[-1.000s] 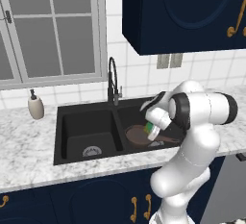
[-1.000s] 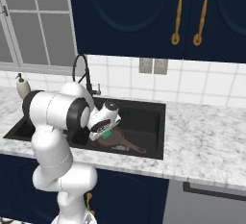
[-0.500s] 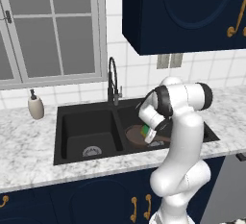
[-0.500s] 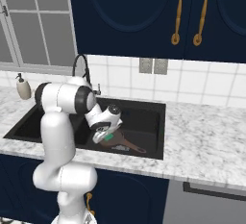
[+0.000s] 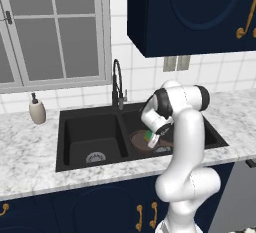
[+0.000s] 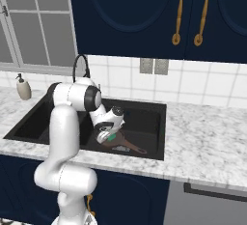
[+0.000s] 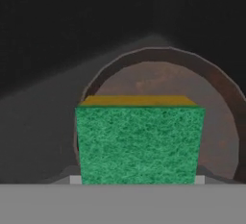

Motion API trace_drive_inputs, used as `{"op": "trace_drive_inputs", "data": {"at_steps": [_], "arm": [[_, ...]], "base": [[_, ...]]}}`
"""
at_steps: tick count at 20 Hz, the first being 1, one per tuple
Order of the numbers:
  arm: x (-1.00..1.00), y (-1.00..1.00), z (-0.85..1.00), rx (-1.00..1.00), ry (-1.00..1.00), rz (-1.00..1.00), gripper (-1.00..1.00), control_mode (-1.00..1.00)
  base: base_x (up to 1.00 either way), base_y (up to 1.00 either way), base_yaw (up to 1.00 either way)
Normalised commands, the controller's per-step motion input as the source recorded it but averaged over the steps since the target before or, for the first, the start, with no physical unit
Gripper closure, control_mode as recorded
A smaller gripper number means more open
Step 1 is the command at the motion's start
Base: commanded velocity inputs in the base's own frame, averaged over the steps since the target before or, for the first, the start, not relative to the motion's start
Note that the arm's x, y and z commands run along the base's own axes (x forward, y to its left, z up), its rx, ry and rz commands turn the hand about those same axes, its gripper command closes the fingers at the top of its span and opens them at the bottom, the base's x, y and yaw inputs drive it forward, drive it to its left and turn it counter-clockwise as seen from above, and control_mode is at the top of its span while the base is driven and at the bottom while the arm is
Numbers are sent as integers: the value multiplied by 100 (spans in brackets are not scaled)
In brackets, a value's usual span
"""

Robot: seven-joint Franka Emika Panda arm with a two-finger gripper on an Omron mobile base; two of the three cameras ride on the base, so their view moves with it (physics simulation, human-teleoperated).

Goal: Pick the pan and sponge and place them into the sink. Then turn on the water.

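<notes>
Hand [image 5: 151, 139] grips sponge [image 7: 139, 141] over pan [image 7: 216, 117] lying in sink [image 5: 90, 122].

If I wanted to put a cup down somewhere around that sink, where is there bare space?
The left basin of the sink holds nothing but its drain. Marble counter lies bare between the soap dispenser and the sink's left rim, and again right of the sink. The right basin is crowded: the pan lies there, with the gripper holding the sponge over it.

pan [image 5: 140, 140] fills right basin, faucet [image 5: 118, 84] behind
</notes>
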Motion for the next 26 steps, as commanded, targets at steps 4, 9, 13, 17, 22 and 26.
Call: {"op": "trace_drive_inputs", "data": {"at_steps": [4,9,13,17,22,26], "arm": [[43,0,-32,0,0,1,100,-100],[37,0,-35,0,0,1,100,-100],[29,0,-34,0,0,1,100,-100],[26,0,-31,0,0,1,100,-100],[16,0,-16,0,0,0,-100,-100],[-12,-1,32,6,-10,0,-100,-100]], "base": [[0,0,0],[0,0,0],[0,0,0],[0,0,0],[0,0,0],[0,0,0]]}}
